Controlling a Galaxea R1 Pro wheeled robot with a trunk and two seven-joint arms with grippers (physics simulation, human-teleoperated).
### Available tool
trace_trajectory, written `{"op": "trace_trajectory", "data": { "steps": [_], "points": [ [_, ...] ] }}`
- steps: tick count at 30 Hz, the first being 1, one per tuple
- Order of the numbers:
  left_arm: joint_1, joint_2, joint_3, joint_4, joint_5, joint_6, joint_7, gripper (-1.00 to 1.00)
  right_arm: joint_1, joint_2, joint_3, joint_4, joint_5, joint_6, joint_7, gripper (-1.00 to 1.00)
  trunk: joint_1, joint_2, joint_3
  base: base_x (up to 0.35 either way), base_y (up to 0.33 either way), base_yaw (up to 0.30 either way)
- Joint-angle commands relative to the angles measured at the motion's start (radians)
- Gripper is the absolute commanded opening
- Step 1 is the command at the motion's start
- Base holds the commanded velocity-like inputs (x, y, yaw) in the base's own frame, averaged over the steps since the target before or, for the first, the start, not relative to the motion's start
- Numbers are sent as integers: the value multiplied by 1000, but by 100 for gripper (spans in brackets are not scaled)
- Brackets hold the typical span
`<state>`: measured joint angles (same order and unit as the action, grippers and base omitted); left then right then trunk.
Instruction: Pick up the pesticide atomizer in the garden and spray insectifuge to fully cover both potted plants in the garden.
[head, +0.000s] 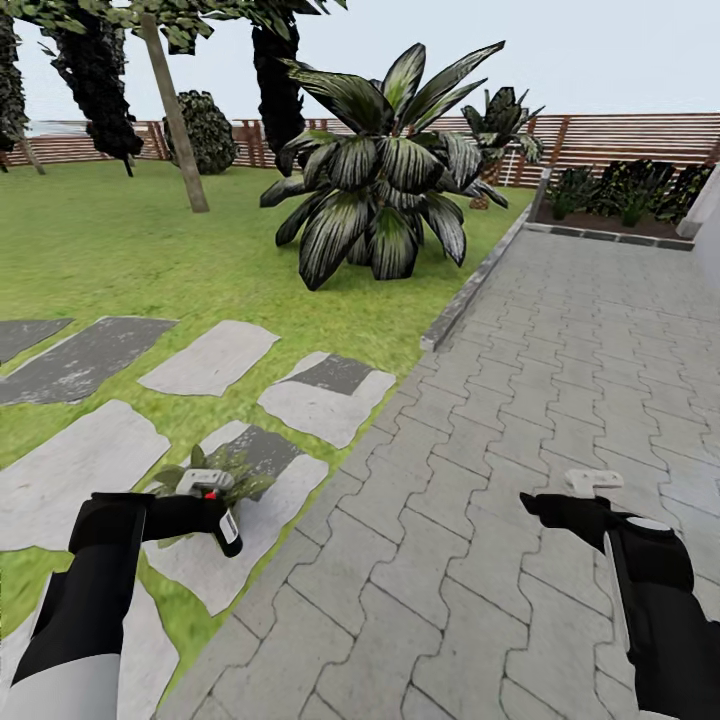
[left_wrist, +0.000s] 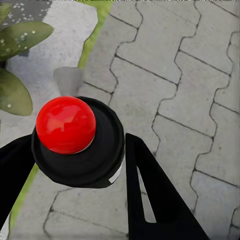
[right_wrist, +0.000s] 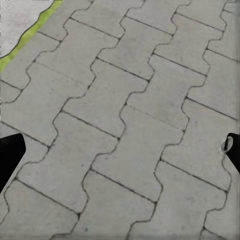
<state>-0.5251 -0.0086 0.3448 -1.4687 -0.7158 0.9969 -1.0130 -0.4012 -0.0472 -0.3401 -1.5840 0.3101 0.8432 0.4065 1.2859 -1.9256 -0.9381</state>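
Note:
My left gripper (head: 212, 512) is shut on the pesticide atomizer (head: 227, 528), a small dark bottle with a white label. The left wrist view looks down on the atomizer's red button (left_wrist: 65, 125) and black cap, held between the two black fingers (left_wrist: 150, 190). Just beyond it a potted plant (head: 222, 466) with broad green leaves (left_wrist: 22, 39) sits on a stepping stone; pale specks dot its leaves. A faint grey haze (left_wrist: 68, 80) hangs in front of the bottle. My right gripper (head: 592, 483) hovers open over the grey paving (right_wrist: 120, 120), holding nothing.
A big striped spiky plant (head: 385, 190) stands on the lawn ahead. Dark leafy trees and a brown slat fence (head: 620, 135) lie behind it. Stepping stones (head: 210, 358) cross the grass at left. A stone kerb (head: 470, 290) separates lawn from paving.

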Motion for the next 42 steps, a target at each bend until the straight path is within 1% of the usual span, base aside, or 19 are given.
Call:
{"op": "trace_trajectory", "data": {
  "steps": [1,13,32,42],
  "points": [
    [-1,-1,2,-1,-8,6,-10,-100,-1,0,-1,-1,10,3,10,100,0,0,1,-31,0,88],
    [-1,3,4,-1,-8,5,-10,-100,-1,-2,-19,-1,12,1,8,100,0,0,9,-7,0,79],
    [-2,4,5,-1,-9,6,-9,-100,-1,0,-14,1,18,-3,5,100,0,0,25,0,0,237],
    [-3,4,5,-1,-10,6,-10,-100,-1,0,-18,1,20,-4,1,100,0,0,37,0,0,221]
  ]
}}
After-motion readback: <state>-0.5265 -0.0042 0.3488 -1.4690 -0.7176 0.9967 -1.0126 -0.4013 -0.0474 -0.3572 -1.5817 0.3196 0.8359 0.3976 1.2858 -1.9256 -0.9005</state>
